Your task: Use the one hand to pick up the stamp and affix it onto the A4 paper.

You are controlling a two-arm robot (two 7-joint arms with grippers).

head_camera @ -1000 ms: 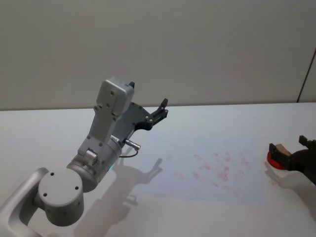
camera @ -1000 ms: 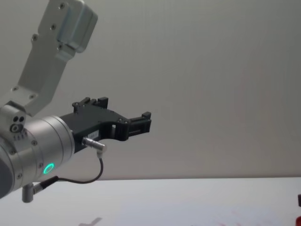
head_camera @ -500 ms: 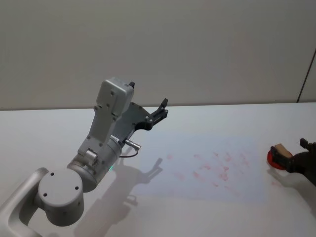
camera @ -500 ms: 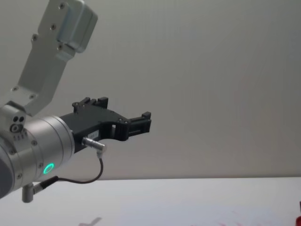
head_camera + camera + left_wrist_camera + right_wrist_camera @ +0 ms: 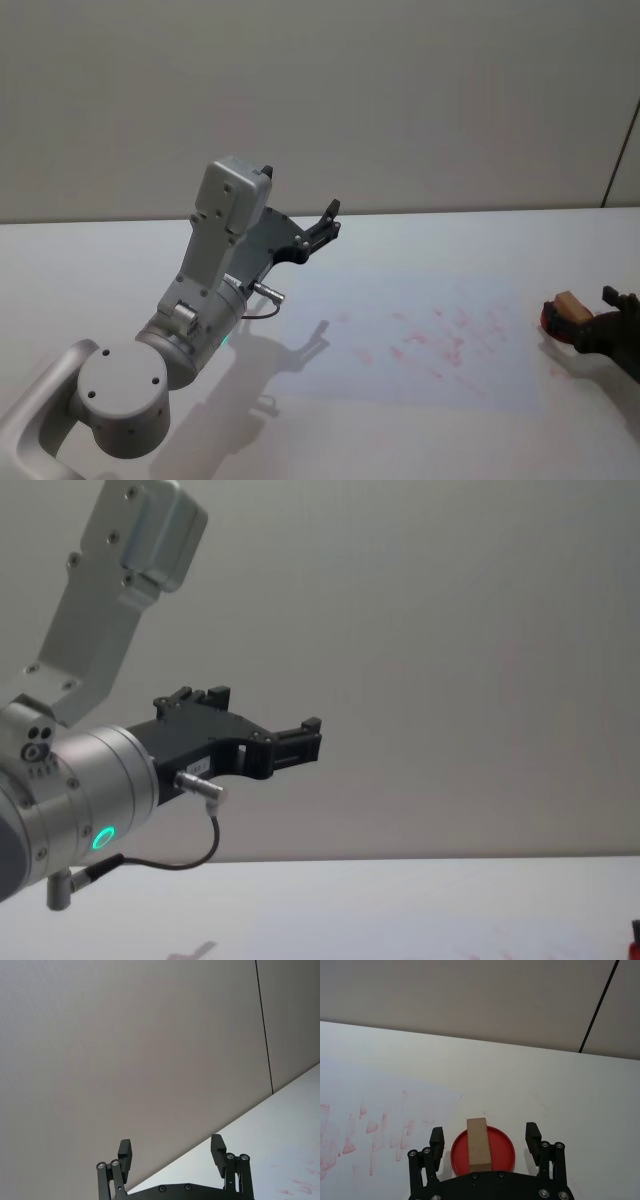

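Small brown wooden block stamp (image 5: 477,1142) on round red pad (image 5: 502,1152), beside red-marked white A4 paper (image 5: 400,300); black right gripper (image 5: 485,1132) spread astride it, not touching; stamp's underside hidden; left gripper (image 5: 171,1149) raised, fingers apart.

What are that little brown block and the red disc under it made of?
The block looks like bare wood: matte tan, flat-faced, square-edged, though no grain is visible. The disc under it looks like smooth plastic, possibly an ink pad, given its even bright red and neat round edge. The right gripper stands open around the block, not touching it; the left gripper is held high, open.
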